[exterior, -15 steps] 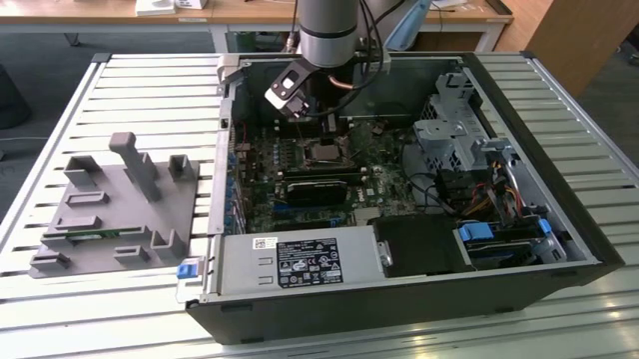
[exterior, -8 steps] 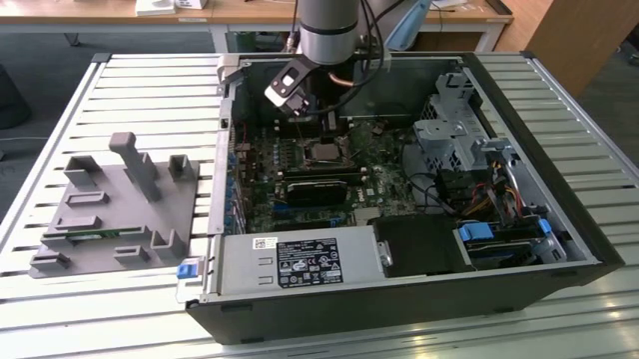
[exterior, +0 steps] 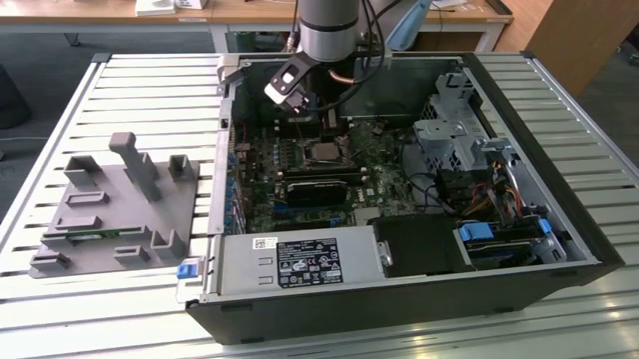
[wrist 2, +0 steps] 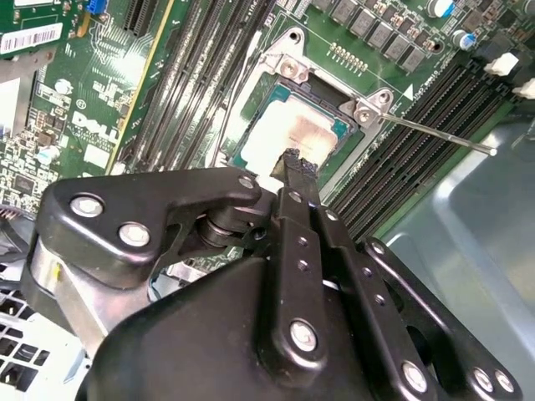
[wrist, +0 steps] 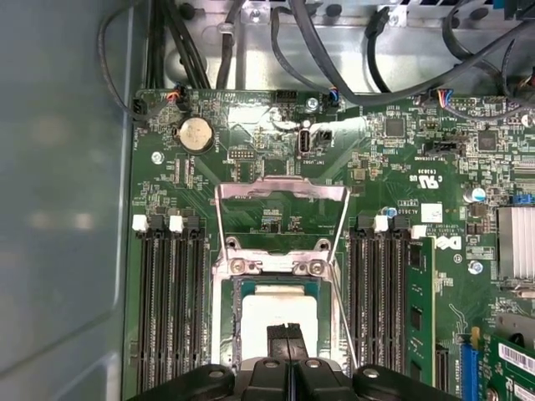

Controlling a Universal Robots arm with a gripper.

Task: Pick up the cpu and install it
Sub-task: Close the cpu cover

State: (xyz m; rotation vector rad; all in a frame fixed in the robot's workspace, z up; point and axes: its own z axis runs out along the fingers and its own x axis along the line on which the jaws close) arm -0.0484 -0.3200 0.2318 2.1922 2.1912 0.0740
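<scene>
The cpu (wrist: 267, 311) lies flat in the motherboard socket, its pale top with a green rim seen in both wrist views (wrist 2: 280, 134). My gripper (wrist: 287, 332) hangs straight over it with its two black fingers pressed together and nothing between them. The fingertips (wrist 2: 294, 160) sit at or just above the chip's top near one edge; contact cannot be told. In the exterior view the arm (exterior: 325, 30) reaches down into the open computer case above the socket (exterior: 327, 153).
The socket's metal bracket (wrist: 282, 194) stands swung open, and its thin lever (wrist 2: 435, 134) sticks out sideways. Memory slots (wrist: 171, 301) flank the socket. A grey tray (exterior: 110, 217) holding a green memory stick (exterior: 95, 235) lies outside the case at the exterior view's left. Cables (wrist: 334, 50) cross the case wall.
</scene>
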